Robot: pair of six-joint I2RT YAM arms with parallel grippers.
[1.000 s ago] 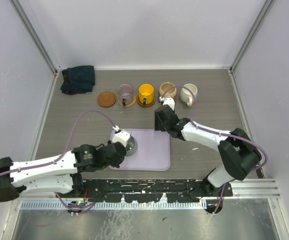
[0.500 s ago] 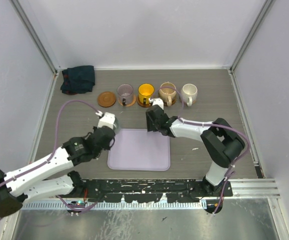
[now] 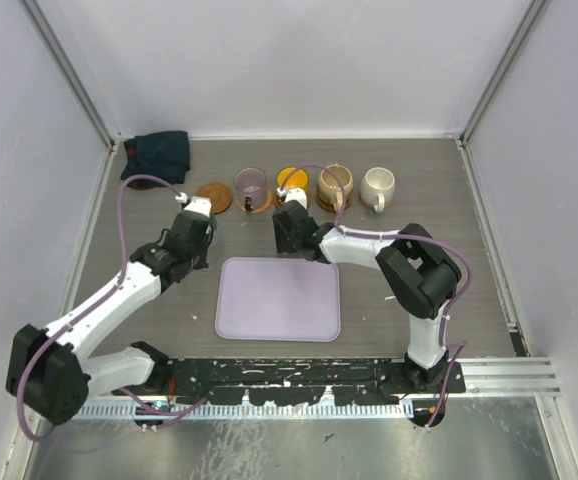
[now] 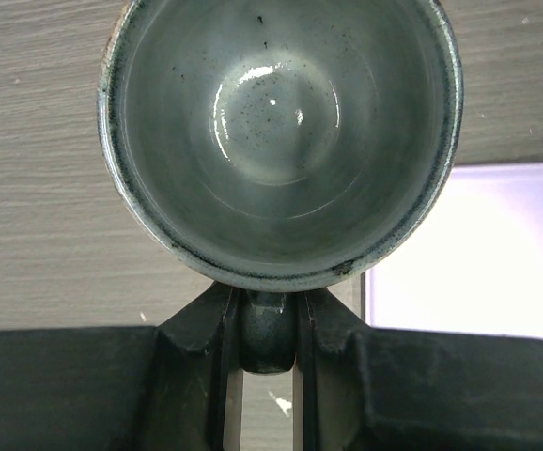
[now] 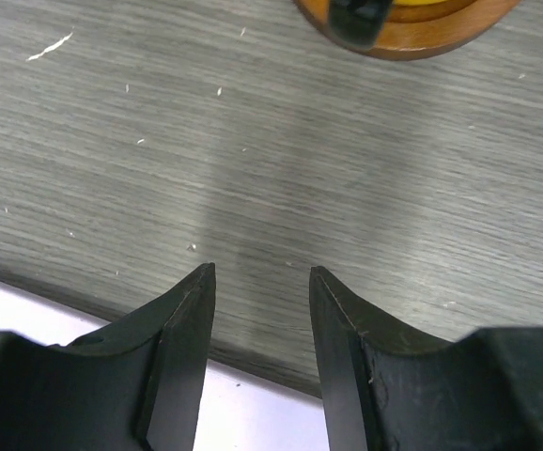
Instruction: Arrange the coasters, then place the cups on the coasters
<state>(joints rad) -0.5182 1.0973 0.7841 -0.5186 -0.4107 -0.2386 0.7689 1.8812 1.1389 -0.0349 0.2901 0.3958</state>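
Note:
My left gripper (image 4: 268, 315) is shut on the dark handle of the grey-green cup (image 4: 279, 141), which hangs upright over the wood table. In the top view the left gripper (image 3: 196, 224) sits just in front of a bare brown coaster (image 3: 213, 197), and its wrist hides the cup. Along the back row stand the mauve cup (image 3: 250, 184), the yellow cup (image 3: 291, 178), the tan cup (image 3: 334, 182) and the cream cup (image 3: 377, 184), each on a coaster. My right gripper (image 5: 260, 272) is open and holds nothing, just short of the yellow cup's coaster (image 5: 422, 33).
The lavender tray (image 3: 279, 298) lies at the front middle, between the two arms; a corner of the tray (image 4: 506, 244) shows to the right of the held cup. A dark folded cloth (image 3: 156, 157) sits at the back left corner. Walls close in the table.
My left arm carried the grey-green cup from over the tray to the back left, near the bare coaster. My right gripper slid left from the tan cup to the yellow cup, its jaws narrowing slightly.

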